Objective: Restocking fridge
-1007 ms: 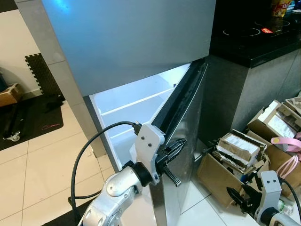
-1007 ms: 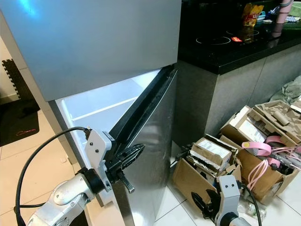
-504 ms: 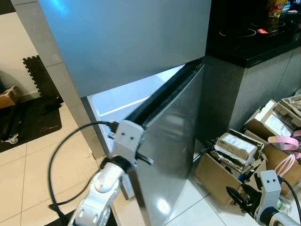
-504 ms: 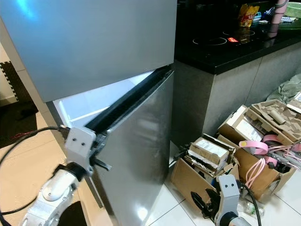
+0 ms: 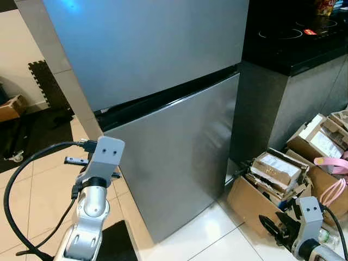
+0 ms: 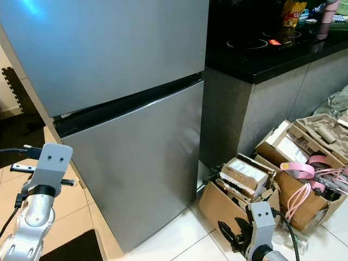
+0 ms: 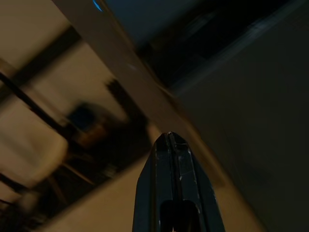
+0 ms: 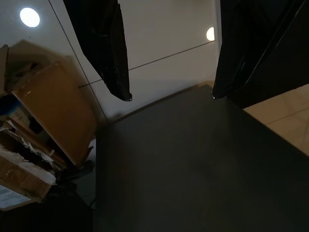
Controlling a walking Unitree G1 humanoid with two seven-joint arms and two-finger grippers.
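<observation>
I see the fridge (image 5: 163, 98) taking up the centre and upper left of the frame, its grey upper door shut and its grey lower door slightly ajar, with a dark seam between the upper door and the lower door (image 5: 174, 157). My left hand (image 7: 169, 137) is raised at the lower left of the frame, beside the fridge's left edge and clear of the door; in the left wrist view its two black fingers (image 7: 159, 174) are pressed together on nothing. My right hand (image 5: 272, 228) hangs low at the lower right of the frame, its fingers (image 8: 108, 48) spread apart before the fridge's lower door and pale floor tiles (image 5: 217, 239). Right of the fridge is a black tabletop (image 5: 299, 43) with a cooktop, and below it torn cardboard boxes (image 5: 272, 174) sit on the floor.
</observation>
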